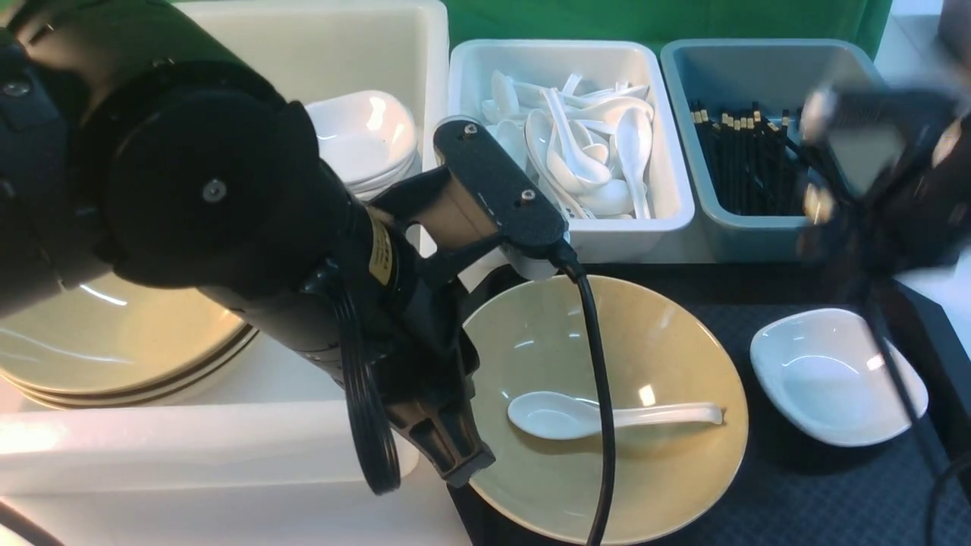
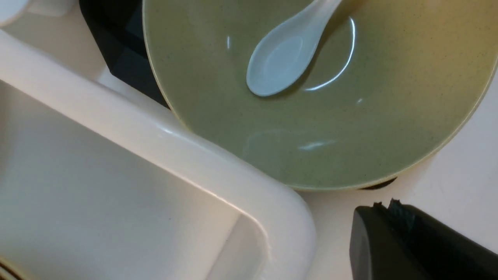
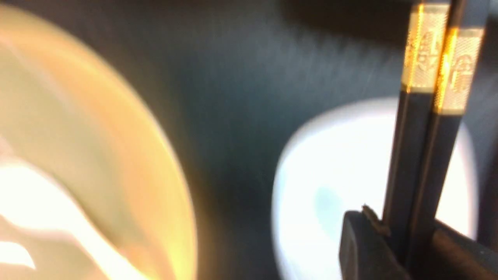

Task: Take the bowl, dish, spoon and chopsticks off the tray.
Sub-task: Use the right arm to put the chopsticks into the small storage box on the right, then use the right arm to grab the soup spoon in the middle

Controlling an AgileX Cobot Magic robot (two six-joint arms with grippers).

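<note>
Your right gripper (image 3: 404, 241) is pinching the chopsticks (image 3: 424, 147). Both black sticks are clamped side by side between the jaws, their gold bands standing well clear of the grip, so that pair is off the tray (image 1: 819, 493) and riding in the air. Right beneath that gripper sits the dish (image 1: 834, 379), flat on the tray and untouched. The front view of the arm is smeared, so don't trust it for fine position. The grey-blue bin (image 1: 721, 227), with its other black chopsticks, lies beyond the gripper, on the far side of the tray, and I'd judge that's where this pair wants to go. Your left gripper (image 2: 385, 210) is pressed together and holding nothing. Its tips hang just outside the near rim of the bowl (image 1: 667, 349), apart from it, with the corner of the big white tub (image 1: 227, 447) close alongside. The bowl rests on the tray with the spoon (image 1: 561, 415) lying inside it, scoop towards your left gripper and handle pointing away towards the dish. By my reckoning one item of four is in hand and none is put away yet. Bowl, spoon and dish are all still on the tray, so most of the clearing is ahead of you.
</note>
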